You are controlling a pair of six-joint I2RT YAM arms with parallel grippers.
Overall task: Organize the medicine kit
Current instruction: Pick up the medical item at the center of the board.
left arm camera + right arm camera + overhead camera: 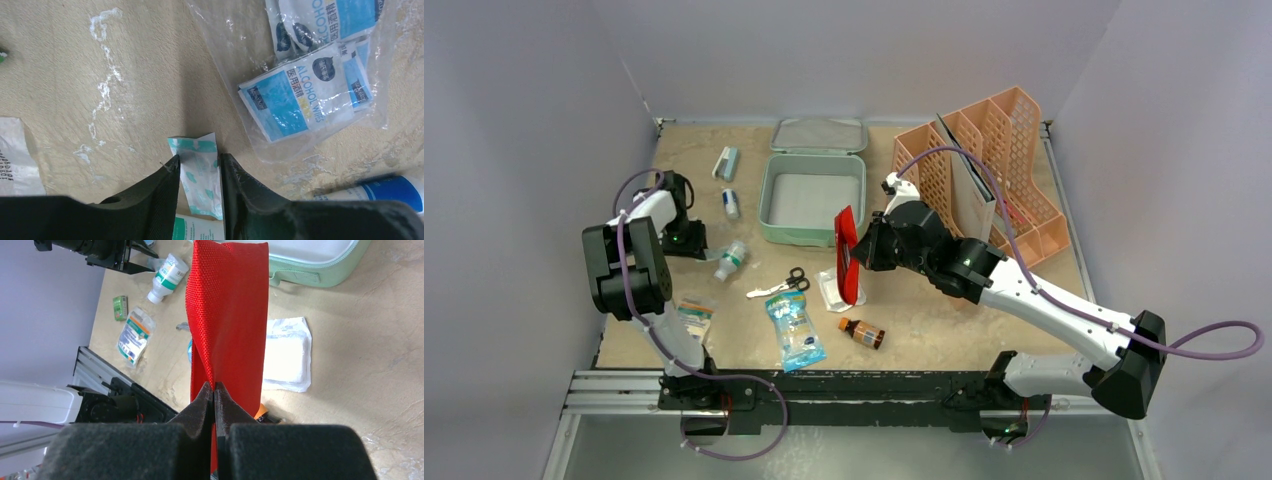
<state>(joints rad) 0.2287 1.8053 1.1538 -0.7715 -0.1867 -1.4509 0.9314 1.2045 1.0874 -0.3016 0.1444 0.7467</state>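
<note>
**Top external view.** The medicine kit (812, 238) is being shown open towards the far side of the table (924, 330), with its lid (819, 135) lying just behind it. A peach rack (1024, 140) is standing to the kit's right. Just off the kit's front right corner, a red pouch (845, 235) is being held on edge by the right gripper (861, 253), which is clenched on it. A gauze packet (829, 290) is lying in front of the kit, under the pouch. Scissors (786, 283), a blue-and-clear packet and a brown bottle (862, 333) are lying farther in front of the kit. The left gripper (692, 243) is being held low to the kit's left, near a white bottle (731, 258).

**Left wrist view.** The left gripper's fingers (160, 195) are being shown apart, with a small teal sachet (202, 185) lying between them. Whether it is being grasped cannot be told. A bag of alcohol wipes is lying beyond the sachet, and a blue-and-white tube (390, 190) is lying beside it.

**Right wrist view.** The pouch's edge is being pinched between closed jaws. The kit is being seen beyond the pouch, with the gauze packet lying in front of the kit.
</note>
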